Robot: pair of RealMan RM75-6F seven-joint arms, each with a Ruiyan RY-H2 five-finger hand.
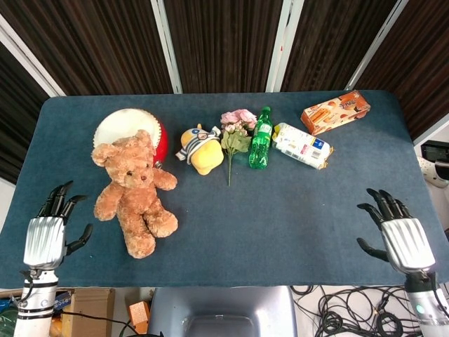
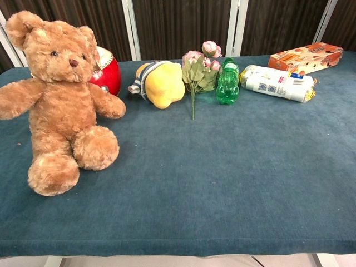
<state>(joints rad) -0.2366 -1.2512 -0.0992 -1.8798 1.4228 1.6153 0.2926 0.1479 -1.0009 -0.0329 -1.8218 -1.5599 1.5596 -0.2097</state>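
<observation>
- The left hand [image 1: 46, 239] hangs at the near left edge of the table [image 1: 295, 210], fingers spread and holding nothing; it shows only in the head view.
- The right hand [image 1: 401, 239] sits at the near right edge, likewise spread and holding nothing, well apart from every object.
- The teddy bear [image 1: 133, 189] is the thing nearest the left hand. It lies on the blue cloth at the left, its head against the red drum [image 1: 151, 133] behind it.
- In a row across the back lie a yellow plush toy [image 1: 200, 151], a sprig of pink flowers [image 1: 235, 133], a green bottle [image 1: 261, 139], a white packet [image 1: 302, 145] and an orange box [image 1: 335, 111].
- The packet is the item nearest the right hand, though still well apart from it.
- Risk, as a judgement: the bear's arm and leg splay outward, so a reach from the left could catch a limb and drag the toy rather than lift it.
- The bear touches the drum, so a push on the bear would likely nudge or roll the drum.
- The bottle, flowers and plush toy lie just beside one another; spread fingers coming in between them could knock a neighbour aside.
</observation>
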